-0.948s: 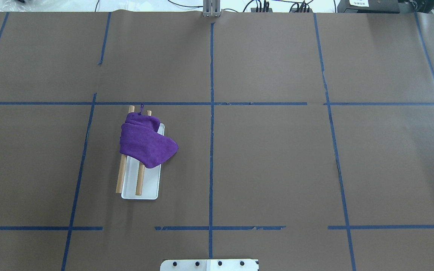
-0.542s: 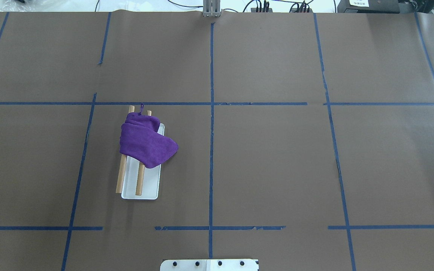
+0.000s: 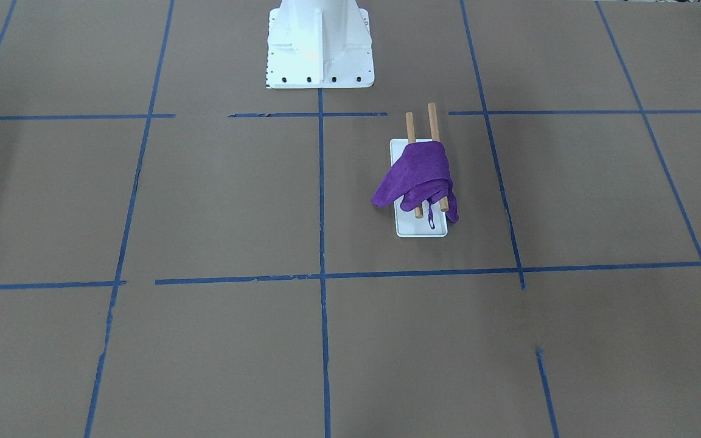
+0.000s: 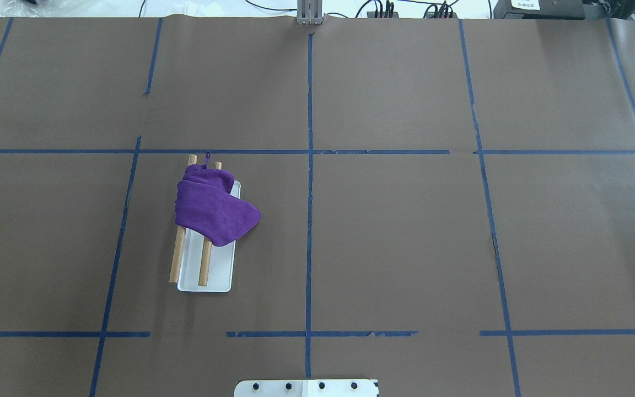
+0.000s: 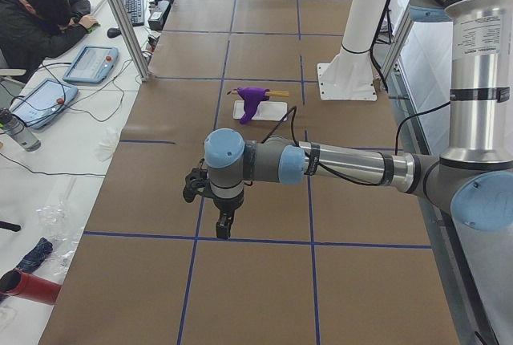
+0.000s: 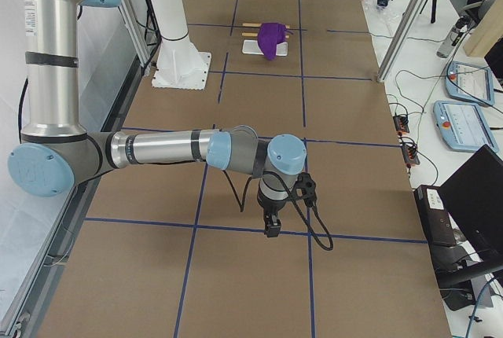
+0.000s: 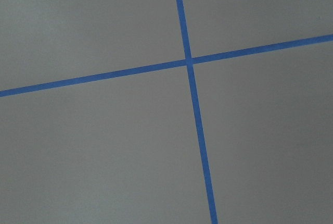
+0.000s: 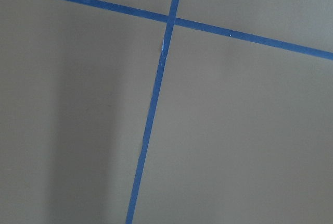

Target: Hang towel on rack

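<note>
In the front-facing view the purple towel lies bunched over both dowels of the rack, toward the end farther from my pedestal, with one flap drooping off the side over the table and a small loop dangling at the dowel tips. From overhead it covers the far part of both dowels, and a rounded corner spills past the white base plate; neither of my arms is in that view. From the left end, my left arm reaches high over the table, well apart from the rack, and I cannot tell whether its jaws are apart or together. From the right end, my right arm is likewise high and far from the rack, jaws pointing down, state not readable. Both wrist cameras show only brown table and blue tape crossings. I judge the hang done but lopsided: the heavier flap could drag the towel off sideways, or it could slip off the dowel ends if nudged.
</note>
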